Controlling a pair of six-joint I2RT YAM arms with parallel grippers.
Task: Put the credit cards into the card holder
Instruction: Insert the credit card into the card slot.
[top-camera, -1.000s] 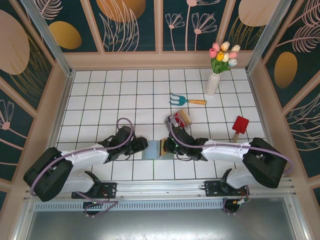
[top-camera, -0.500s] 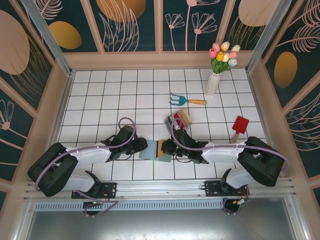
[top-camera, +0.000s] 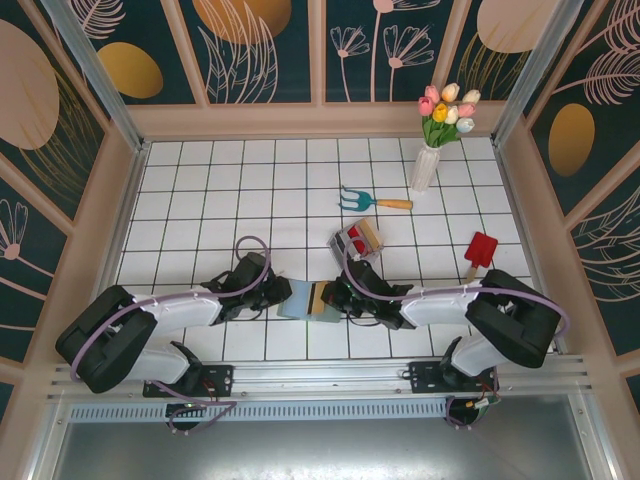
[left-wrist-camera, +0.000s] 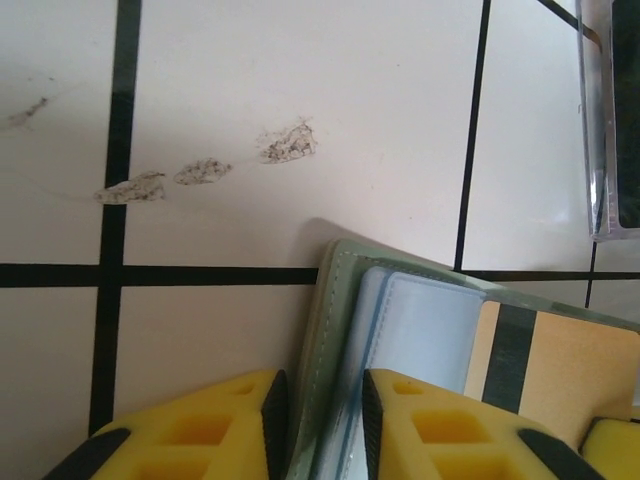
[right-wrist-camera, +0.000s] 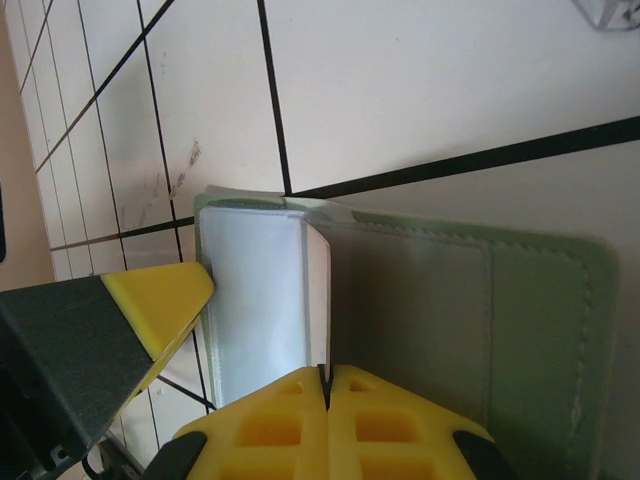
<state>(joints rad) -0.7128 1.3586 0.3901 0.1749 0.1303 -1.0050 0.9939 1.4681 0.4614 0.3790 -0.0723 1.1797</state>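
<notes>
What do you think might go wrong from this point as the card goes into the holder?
The left fingers pinch only the card holder's edge, so the flap may slip free and close. The right fingers grip the beige card at its very edge; it might twist or catch on a pocket seam rather than slide in.

A vase of tulips (top-camera: 425, 166) stands at the far right, a blue rake (top-camera: 374, 200) just left of it, a red shovel (top-camera: 480, 251) nearer
</notes>
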